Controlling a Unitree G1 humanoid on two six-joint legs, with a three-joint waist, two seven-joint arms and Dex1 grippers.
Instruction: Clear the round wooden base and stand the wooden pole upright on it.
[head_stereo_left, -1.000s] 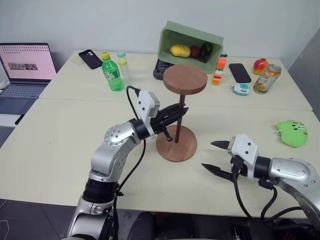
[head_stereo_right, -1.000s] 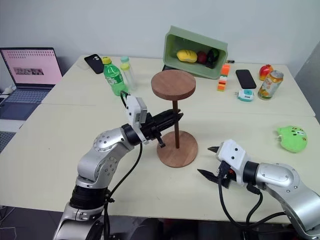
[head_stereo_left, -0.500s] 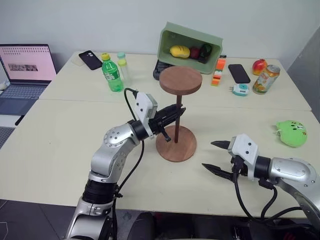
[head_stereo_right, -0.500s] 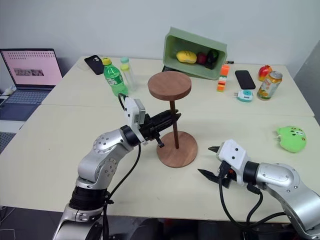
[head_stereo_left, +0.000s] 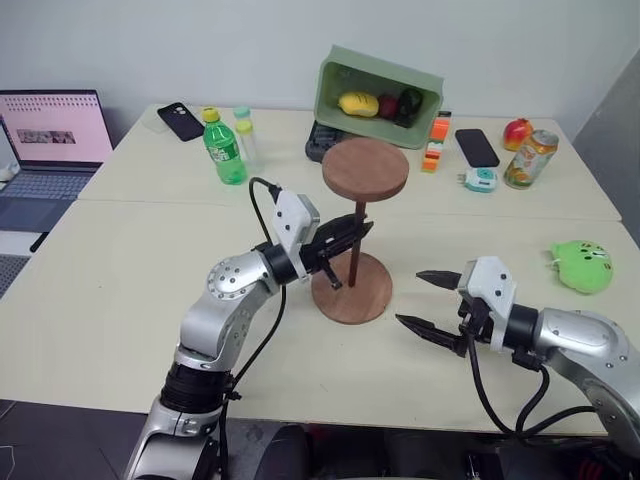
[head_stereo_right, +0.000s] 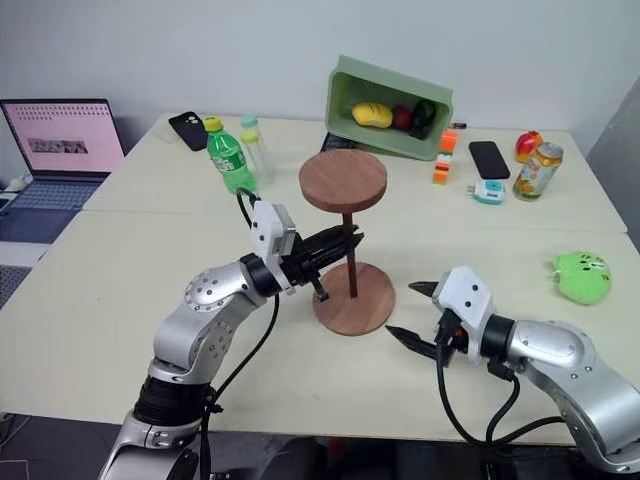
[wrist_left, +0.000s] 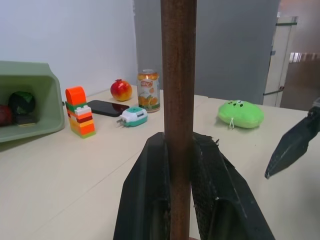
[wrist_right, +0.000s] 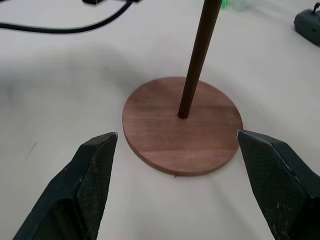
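Since a second ago the wooden pole (head_stereo_left: 357, 243) has straightened a little in the left gripper (head_stereo_left: 352, 234), which clamps its shaft midway, lower tip in the centre hole of the round wooden base (head_stereo_left: 351, 286) and disc end up. Its long axis stands near vertical. Just right of the base, the right gripper (head_stereo_left: 428, 300) hangs spread and empty, pointing at it.

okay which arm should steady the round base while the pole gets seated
The right. Its right gripper hangs open beside the round wooden base, holding nothing, while the left gripper is shut on the wooden pole, whose lower end stands at the base's centre.
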